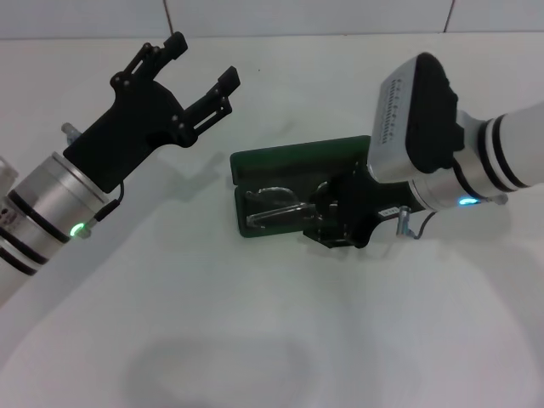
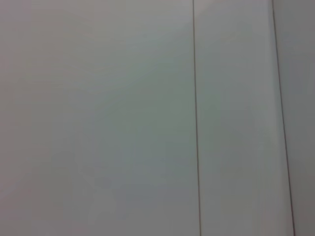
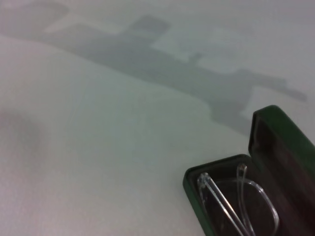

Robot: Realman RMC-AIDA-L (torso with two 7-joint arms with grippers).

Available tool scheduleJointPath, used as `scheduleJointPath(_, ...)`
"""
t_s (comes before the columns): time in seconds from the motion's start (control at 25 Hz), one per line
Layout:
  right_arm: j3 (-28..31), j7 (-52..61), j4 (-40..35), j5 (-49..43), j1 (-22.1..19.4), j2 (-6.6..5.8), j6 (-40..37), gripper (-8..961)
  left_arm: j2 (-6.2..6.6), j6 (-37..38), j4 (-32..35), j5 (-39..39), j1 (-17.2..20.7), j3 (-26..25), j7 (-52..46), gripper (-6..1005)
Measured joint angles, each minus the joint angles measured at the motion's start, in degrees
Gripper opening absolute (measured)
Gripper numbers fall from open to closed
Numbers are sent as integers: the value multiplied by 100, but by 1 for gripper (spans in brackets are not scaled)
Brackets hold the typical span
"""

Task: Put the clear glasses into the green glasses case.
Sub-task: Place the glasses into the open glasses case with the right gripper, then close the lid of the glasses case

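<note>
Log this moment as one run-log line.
clear glasses: inside open green glasses case | right end effector: low over case | left end effector: open, raised, away from case

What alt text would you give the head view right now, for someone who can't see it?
The clear glasses lie inside the open green glasses case on a white table, with the right gripper down over the case's right end. The left gripper is raised off to the left with its fingers open, holding nothing.
</note>
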Motion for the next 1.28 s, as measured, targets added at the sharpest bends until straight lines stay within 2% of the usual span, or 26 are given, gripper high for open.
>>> scheduleJointPath(0.16,-41,1,150,97,110,2,60,458,0,0,0,-1,-4,0,0,852)
scheduleJointPath(0.28,-43,-3,-100,115,-1,-3,64,458,2,0,2,-13,13,0,0,852)
scheduleJointPath(0.6,384,-254,-1188,208,-910,-52,-308,457,8,0,4,-17,41,0,0,852)
scheduleJointPath(0.76,837,-1355,-1165,1311,-1501,-59,-755,457,9,0,0,-17,47,-1,0,852)
scheduleJointPath(0.88,1319,-2711,-583,2443,-1829,-58,-1351,457,9,-1,0,-15,45,-1,-8,852)
scheduleJointPath(0.92,1575,-3364,-77,2975,-1910,-53,-1623,457,9,-1,0,-15,46,0,-15,852)
scheduleJointPath(1.04,2186,-4445,1084,3695,-1896,-63,-2001,458,10,-23,0,-13,44,0,-69,852)
scheduleJointPath(1.16,3226,-5264,2375,4074,-1786,-73,-2474,458,12,-65,-2,-11,20,-1,-95,852)
scheduleJointPath(1.28,4226,-5952,3232,4114,-1777,-91,-3052,458,23,-209,6,10,-32,0,-254,852)
